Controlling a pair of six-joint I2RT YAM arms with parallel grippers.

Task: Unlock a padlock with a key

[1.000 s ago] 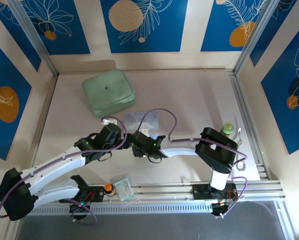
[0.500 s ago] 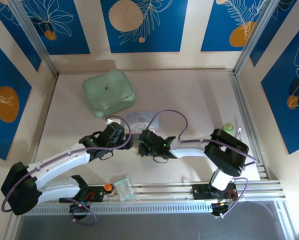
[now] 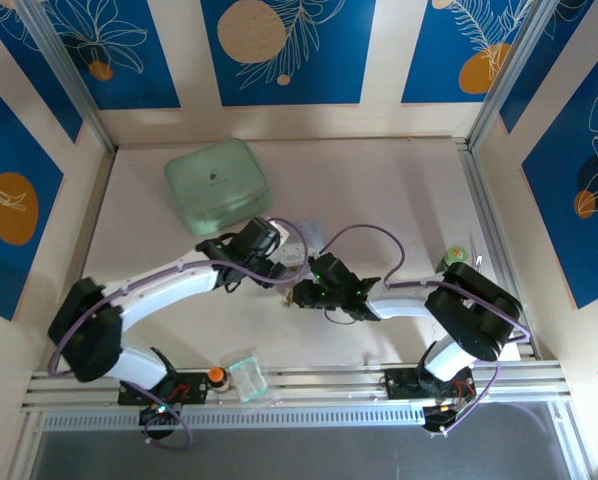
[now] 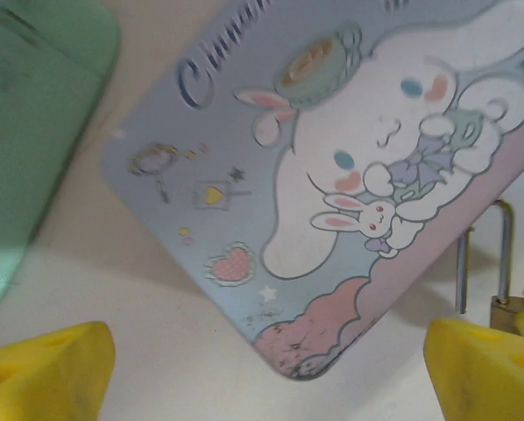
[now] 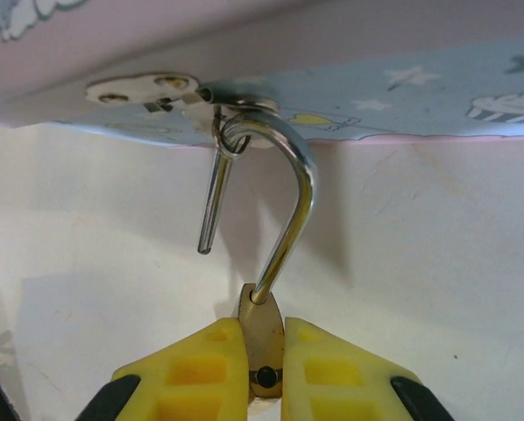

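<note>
Pale beige laminate table (image 3: 399, 190) carries everything. A mint-green, rounded-square plastic container (image 3: 217, 185) sits at its far left, and a flat pastel blue-and-pink tin printed with a white cartoon rabbit (image 4: 332, 175) lies near the middle. The left gripper (image 4: 266, 368) hovers over the tin's near corner. Its yellow fingers are spread wide and hold nothing. The right gripper (image 5: 262, 340) is pinched tight on the tiny brass-gold padlock (image 5: 261, 321), taking the body edge-on by its two flat faces. The padlock hangs just off the tin's edge, beside the small pale hasp plate (image 5: 144, 88). Its thin silver U-shaped shackle (image 5: 299, 184) is hooked through the wire ring there. One leg of the shackle enters the body while the other ends in the air, well short of it, so the lock looks sprung, though I cannot be sure. The padlock should handle as a rigid, dense little piece, light overall. Its polished faces are slick enough to twist out of a weak pinch. The flat sides of the body give the best hold, since the round, smooth shackle would roll between the pads. Because the padlock is tethered to the tin, any pull will drag or tip that light tin. The free gripper could steady the tin.
</note>
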